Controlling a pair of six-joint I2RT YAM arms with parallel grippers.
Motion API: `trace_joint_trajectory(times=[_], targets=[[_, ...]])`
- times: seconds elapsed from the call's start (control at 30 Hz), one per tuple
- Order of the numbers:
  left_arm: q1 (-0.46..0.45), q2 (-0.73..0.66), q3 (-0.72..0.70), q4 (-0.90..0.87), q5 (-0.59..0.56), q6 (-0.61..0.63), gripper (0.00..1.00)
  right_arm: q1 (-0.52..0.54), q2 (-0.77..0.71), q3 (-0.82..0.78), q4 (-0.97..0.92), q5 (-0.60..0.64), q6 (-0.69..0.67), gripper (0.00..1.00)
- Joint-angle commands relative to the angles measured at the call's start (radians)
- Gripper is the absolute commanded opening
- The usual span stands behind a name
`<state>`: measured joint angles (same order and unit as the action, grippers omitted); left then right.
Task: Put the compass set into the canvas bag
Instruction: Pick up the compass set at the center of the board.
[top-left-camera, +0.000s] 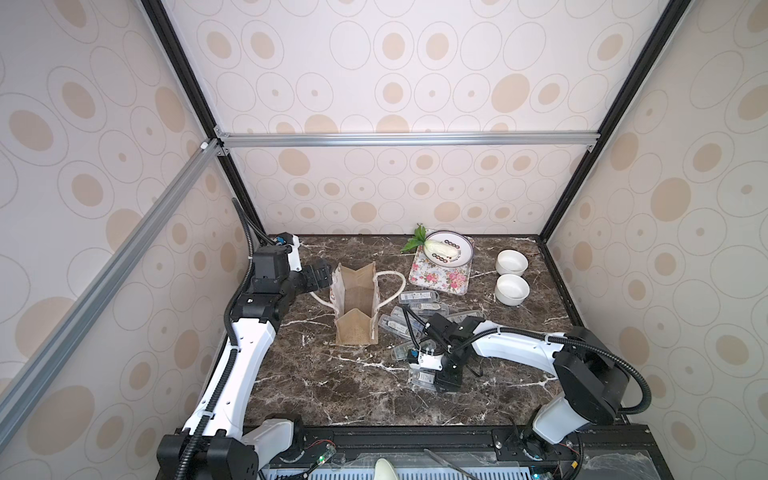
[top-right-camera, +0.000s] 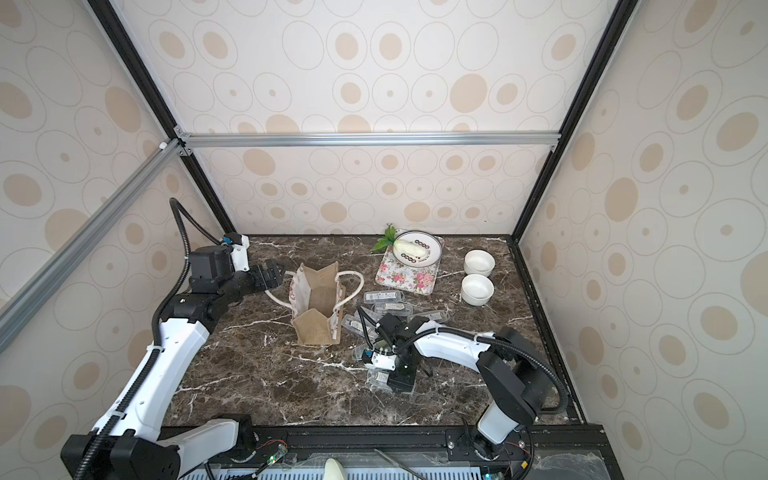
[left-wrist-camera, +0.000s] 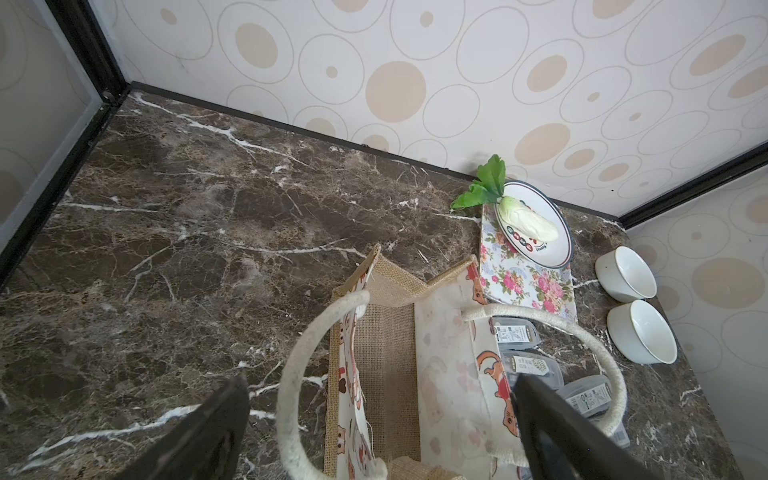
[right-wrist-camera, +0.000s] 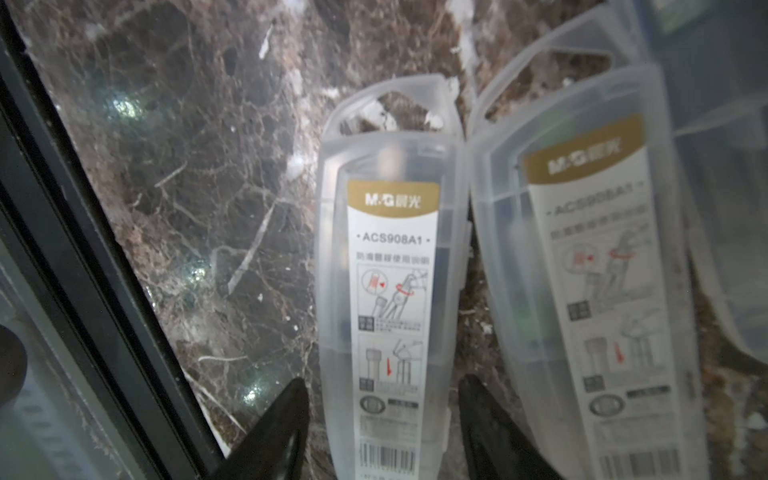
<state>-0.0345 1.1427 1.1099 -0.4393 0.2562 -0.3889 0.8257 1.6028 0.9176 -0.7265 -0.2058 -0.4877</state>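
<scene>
Right end effector (right-wrist-camera: 382, 386) apart, straddling the compass set (right-wrist-camera: 390, 270), lower centre of frame. Centre your jaws, close squarely, miss the neighbouring case (right-wrist-camera: 582, 291). Left end effector (left-wrist-camera: 381, 376) wide open beside canvas bag (top-left-camera: 357, 307).

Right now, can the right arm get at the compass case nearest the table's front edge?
Probably yes. The right gripper straddles that case, jaws on either side, and nothing lies over it. A second case lies close beside it and might crowd one jaw.
</scene>
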Motion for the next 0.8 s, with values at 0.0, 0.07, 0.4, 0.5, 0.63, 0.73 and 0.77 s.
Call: trace_joint_trajectory(times=[0.0, 0.07, 0.4, 0.5, 0.63, 0.73, 0.77], targets=[[0.002, -0.009, 0.038, -0.025, -0.01, 0.01, 1.0, 0.009, 0.015, -0.009, 0.011, 0.017, -0.011, 0.63], [0.002, -0.011, 0.037, -0.024, -0.011, 0.007, 1.0, 0.01, 0.026, -0.01, 0.018, 0.038, -0.01, 0.65], [0.003, -0.005, 0.062, -0.032, -0.029, 0.025, 1.0, 0.014, 0.029, -0.032, 0.068, 0.071, -0.02, 0.67], [0.003, -0.006, 0.058, -0.027, -0.025, 0.027, 1.0, 0.022, 0.035, -0.037, 0.059, 0.065, -0.045, 0.65], [0.004, -0.009, 0.06, -0.037, -0.029, 0.036, 1.0, 0.032, 0.049, -0.042, 0.058, 0.068, -0.048, 0.65], [0.004, -0.014, 0.058, -0.044, -0.033, 0.042, 1.0, 0.043, 0.072, -0.041, 0.061, 0.109, -0.047, 0.67], [0.004, -0.014, 0.058, -0.044, -0.032, 0.044, 1.0, 0.046, 0.08, -0.042, 0.064, 0.127, -0.044, 0.67]])
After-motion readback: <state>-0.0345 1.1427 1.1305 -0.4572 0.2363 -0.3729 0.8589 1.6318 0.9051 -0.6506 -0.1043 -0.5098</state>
